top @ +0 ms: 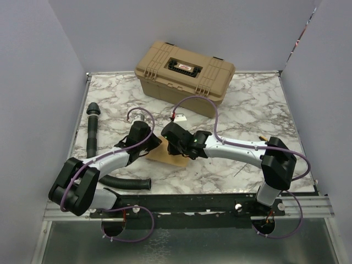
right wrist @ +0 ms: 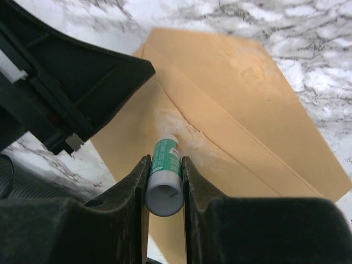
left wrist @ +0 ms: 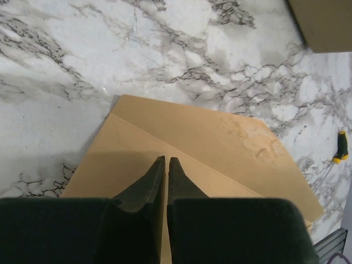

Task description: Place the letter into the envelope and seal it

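- Centrally, a little toward the tabletop's [top: 253, 104] near edge, the envelope [top: 162, 157] lies flat on the marble, with the 2 arms meeting over it.
- In the left wrist view the envelope [left wrist: 220, 137] is kraft-brown with straight fold lines running diagonally across it; whether its flap is up or down cannot be told.
- The left gripper [left wrist: 166, 160] hangs over the envelope's far-left part. Its fingers [left wrist: 148, 181] are drawn almost together with only a thin slit between them, and nothing is caught there.
- The right gripper [right wrist: 165, 160] is clenched on a glue stick [right wrist: 165, 179] with a green and white label, 1 finger on each side of the barrel.
- The stick's far end meets the envelope [right wrist: 247, 99] at a fold line, where a whitish smear shows on the paper.
- A tan case [top: 184, 69] sits at the tabletop's far edge, well apart from the envelope.
- A black hose [top: 93, 129] lies along the left edge.
- A small yellow-and-black tool [left wrist: 341, 148] rests toward the right edge.
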Robot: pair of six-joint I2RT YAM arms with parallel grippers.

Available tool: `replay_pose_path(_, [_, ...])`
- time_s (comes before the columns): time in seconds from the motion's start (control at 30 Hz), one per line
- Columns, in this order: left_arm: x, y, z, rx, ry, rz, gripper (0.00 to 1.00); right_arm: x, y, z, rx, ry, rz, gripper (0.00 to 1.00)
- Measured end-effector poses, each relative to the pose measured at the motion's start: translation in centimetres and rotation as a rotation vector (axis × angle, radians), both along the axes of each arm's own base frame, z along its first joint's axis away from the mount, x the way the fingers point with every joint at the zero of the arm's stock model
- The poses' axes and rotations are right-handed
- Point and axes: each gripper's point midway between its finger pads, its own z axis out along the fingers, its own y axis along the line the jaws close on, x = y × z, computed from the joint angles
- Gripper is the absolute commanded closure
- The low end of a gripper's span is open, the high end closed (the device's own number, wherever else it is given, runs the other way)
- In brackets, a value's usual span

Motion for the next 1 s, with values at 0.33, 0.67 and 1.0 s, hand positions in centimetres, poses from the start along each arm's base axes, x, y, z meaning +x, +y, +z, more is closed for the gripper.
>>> replay_pose_path(0.33, [-2.4, -0.3, -3.1, -0.029, 0.075, -0.060, 0.96, -1.0, -1.1, -3.0, -0.061, 0.066, 0.008, 1.00])
replay_pose_path(0.67, [-3.0, -0.3, -3.8, -0.036, 0.087, -0.071, 1.00, -0.1, -0.4, -5.2, -0.134, 0.068, 0.061, 1.00])
replay_pose_path(1.0, [-2.9, -0.3, -3.9, -0.031, 0.078, -0.076, 1.00, 1.4, 0.3, -6.0, -0.167, 0.057, 0.081, 1.00])
